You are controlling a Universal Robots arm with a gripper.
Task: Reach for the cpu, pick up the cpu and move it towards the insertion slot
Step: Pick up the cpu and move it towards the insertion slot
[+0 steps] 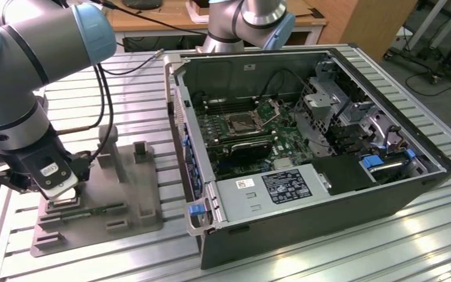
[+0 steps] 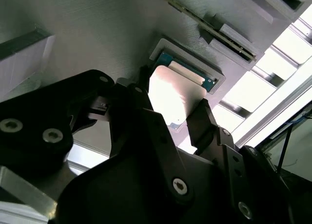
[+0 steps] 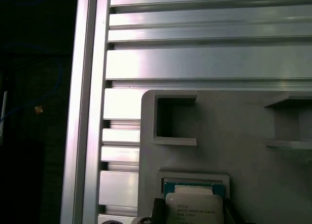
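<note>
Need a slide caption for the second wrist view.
Gripper poised at the cpu, which sits in the square recess of the grey fixture.

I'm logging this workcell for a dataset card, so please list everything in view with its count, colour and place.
cpu: one, pale silvery top, in the square recess of the fixture plate.
fixture plate: one, grey, on the table at the exterior view's left.
memory strip: one, green, standing on edge in slots of the fixture plate.
computer case: one, dark, open, at the exterior view's right.
motherboard: one, green, inside the computer case.
insertion slot: one, silver frame with dark centre, on the motherboard.
table: one, ribbed aluminium, under it all.
arm: two, grey with pale blue caps, one above the fixture plate, one behind the computer case.
gripper: one, black, directly over the cpu.
</note>
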